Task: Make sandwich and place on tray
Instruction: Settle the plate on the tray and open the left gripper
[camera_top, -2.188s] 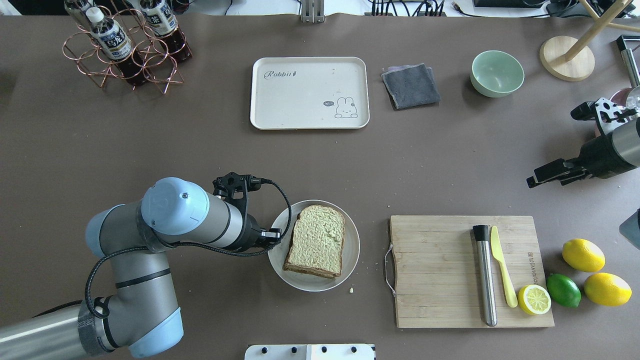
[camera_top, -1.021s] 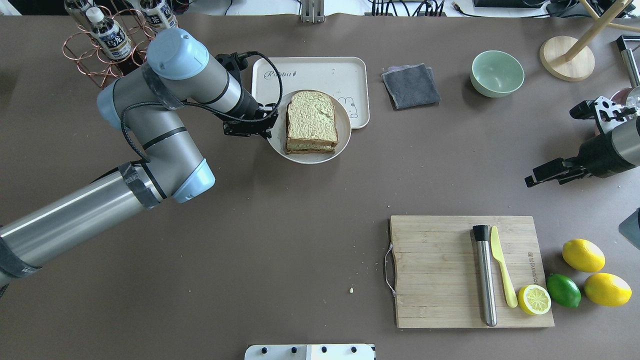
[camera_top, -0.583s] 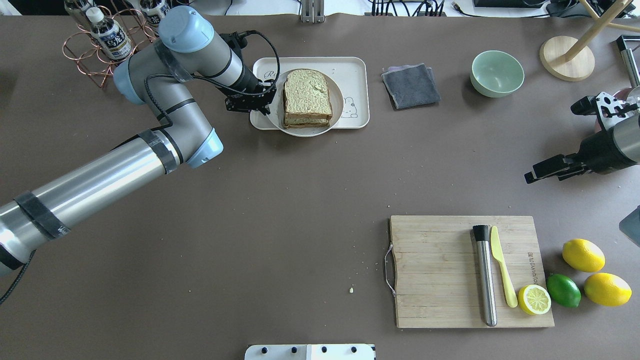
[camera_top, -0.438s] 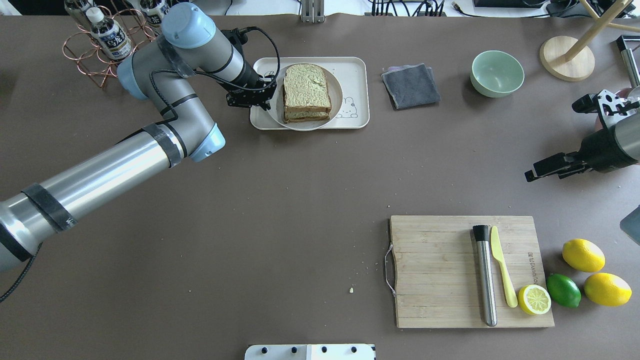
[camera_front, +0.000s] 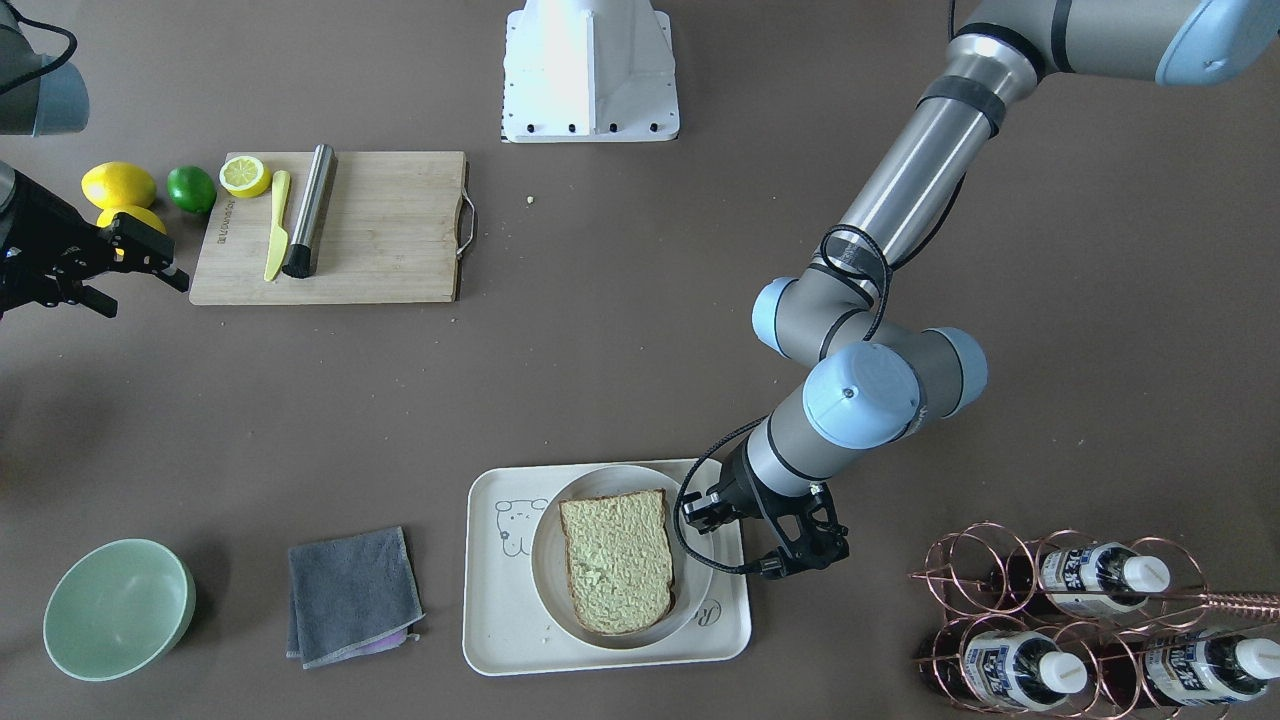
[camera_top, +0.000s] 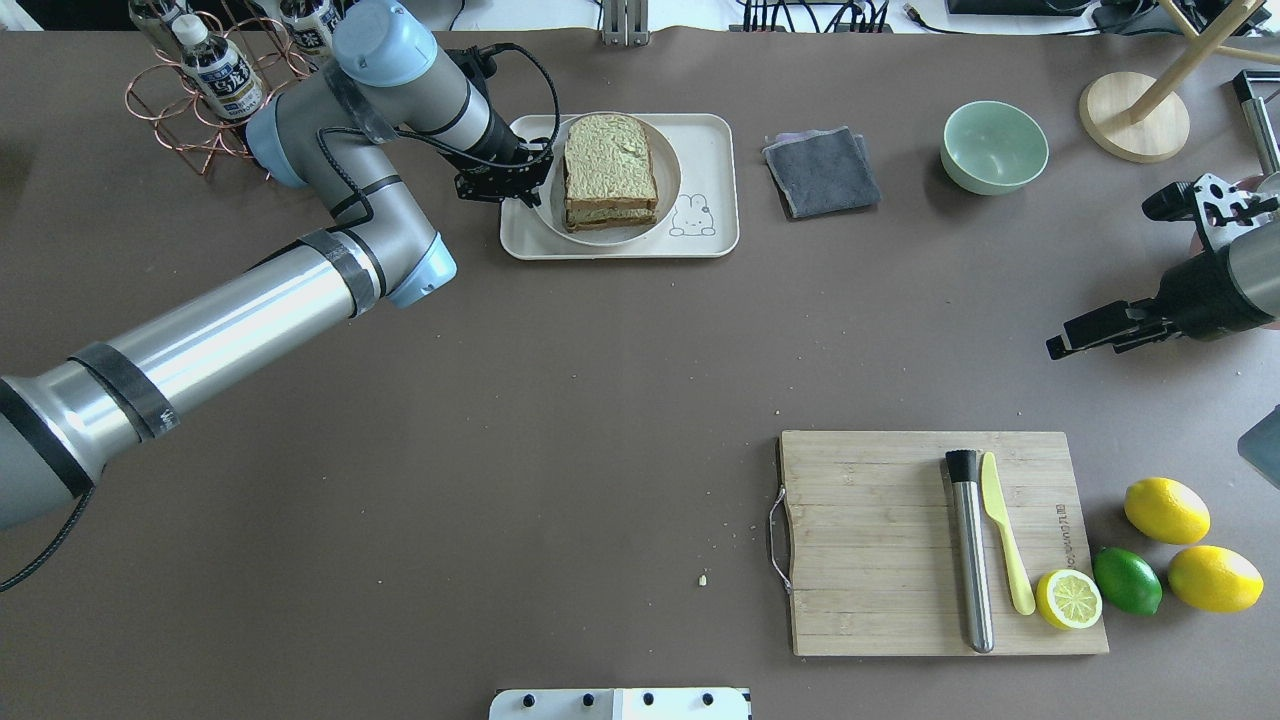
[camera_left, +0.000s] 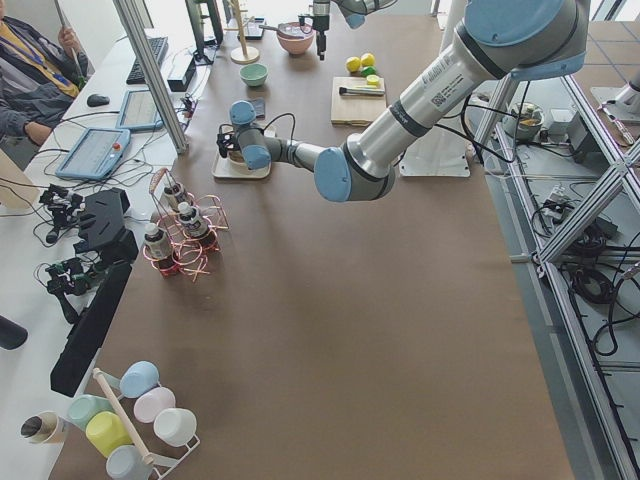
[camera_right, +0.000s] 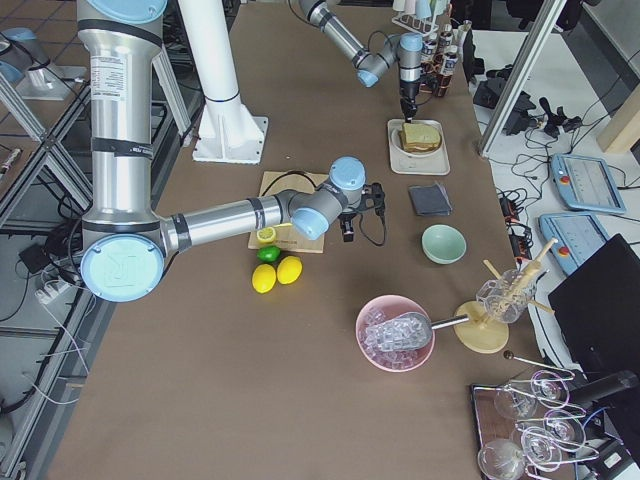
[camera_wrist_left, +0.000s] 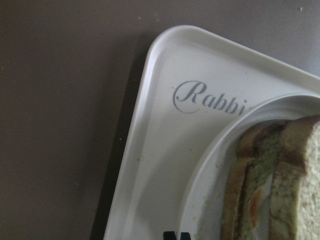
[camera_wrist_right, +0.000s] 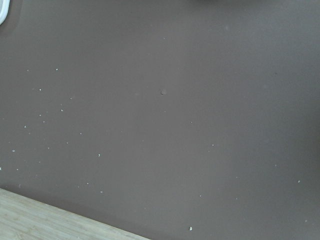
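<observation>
My left gripper (camera_top: 535, 178) has its jaws pinched narrow on the rim of the round white plate (camera_top: 668, 186). The plate is over the cream-white rectangular plastic tray (camera_top: 712, 140); I cannot tell whether they touch. The sandwich (camera_top: 610, 170), two greenish-tan bread slices with brown crust and egg showing between them, lies on that plate. My right gripper (camera_top: 1062, 347) hangs above the brown counter (camera_top: 560, 420), jaws apart.
</observation>
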